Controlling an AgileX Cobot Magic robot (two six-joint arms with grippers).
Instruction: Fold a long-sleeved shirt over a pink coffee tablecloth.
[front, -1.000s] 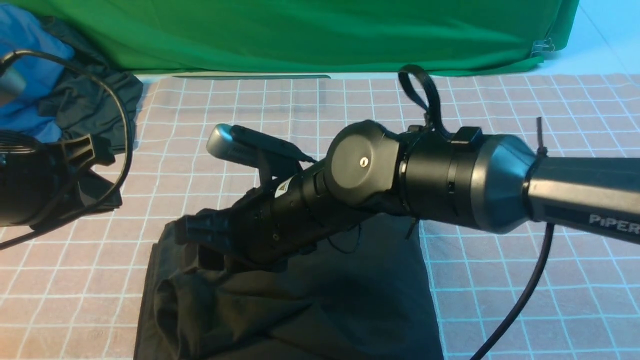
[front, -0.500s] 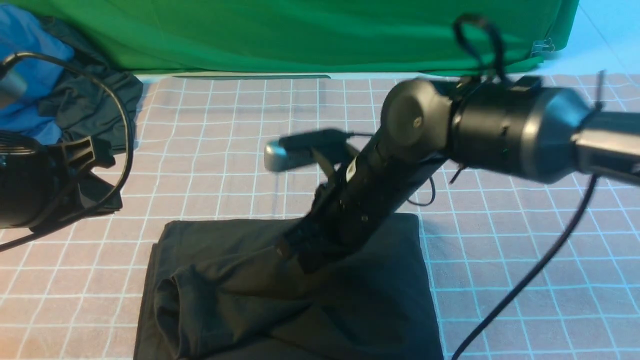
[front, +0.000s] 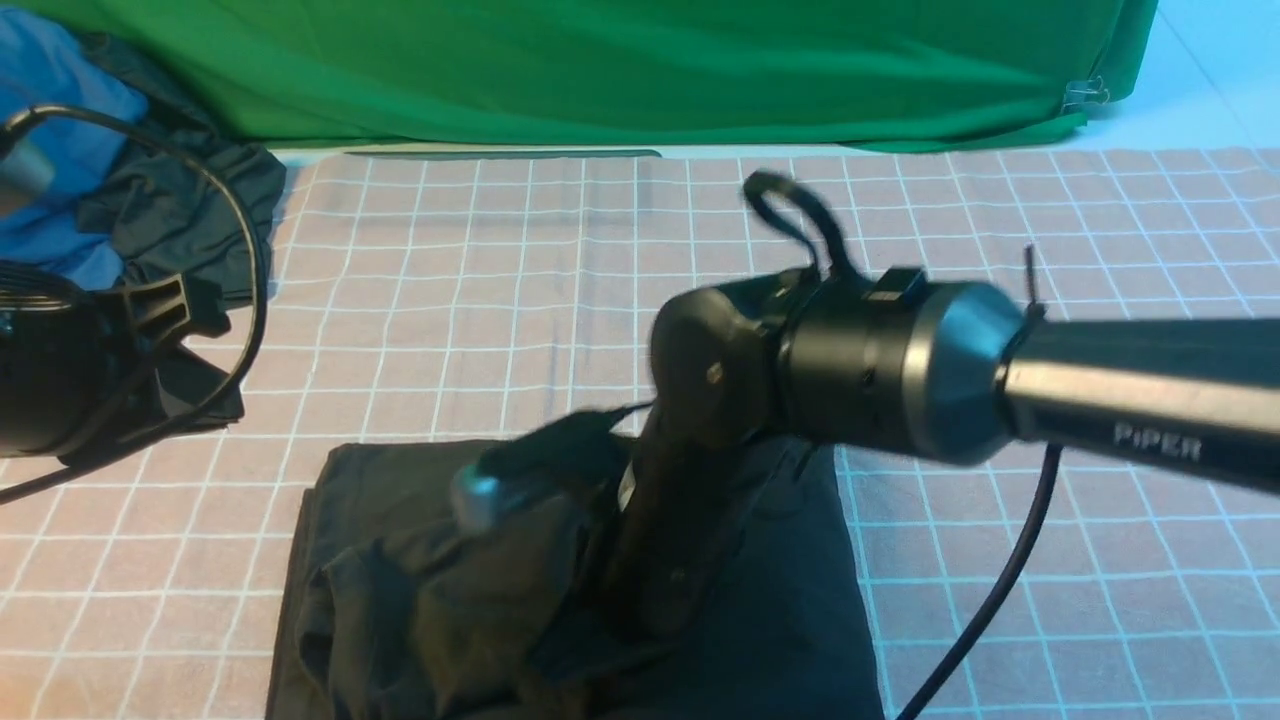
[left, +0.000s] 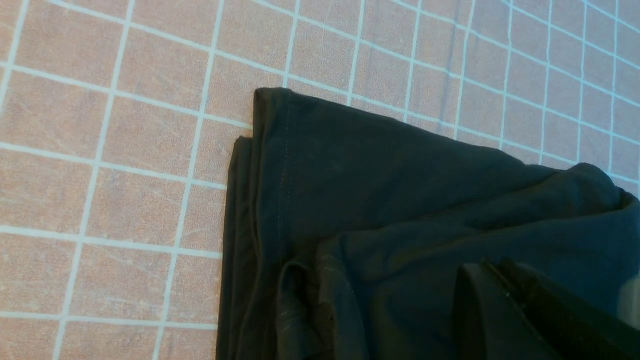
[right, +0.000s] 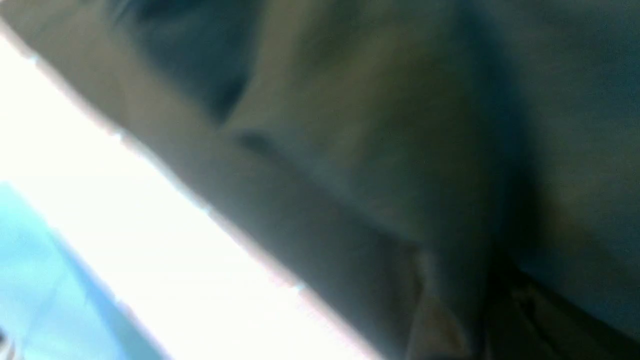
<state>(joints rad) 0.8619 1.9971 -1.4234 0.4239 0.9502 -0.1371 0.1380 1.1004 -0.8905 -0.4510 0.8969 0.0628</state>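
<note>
The black long-sleeved shirt (front: 770, 600) lies folded into a rough rectangle on the pink grid tablecloth (front: 450, 280); its print and label are hidden. My right gripper (front: 640, 620) points straight down and presses into the rumpled folds at the shirt's middle. The blurred right wrist view shows mostly dark shirt cloth (right: 375, 125), so the jaw opening cannot be made out. In the left wrist view, the shirt's (left: 375, 175) far left corner rests on the tablecloth (left: 125, 150). My left gripper (left: 492, 280) hovers over the cloth, fingers pressed together, holding nothing.
A green cloth (front: 640, 70) hangs along the back. A blue garment (front: 50, 100) and a dark grey-green garment (front: 190, 200) lie at the back left, behind my left arm (front: 60, 370). The right arm's cable (front: 1000, 600) trails over the tablecloth.
My right gripper left the shirt's left side, swung up and to the right, then dropped into the shirt's middle. The cloth there is now bunched. The left arm stayed still.
</note>
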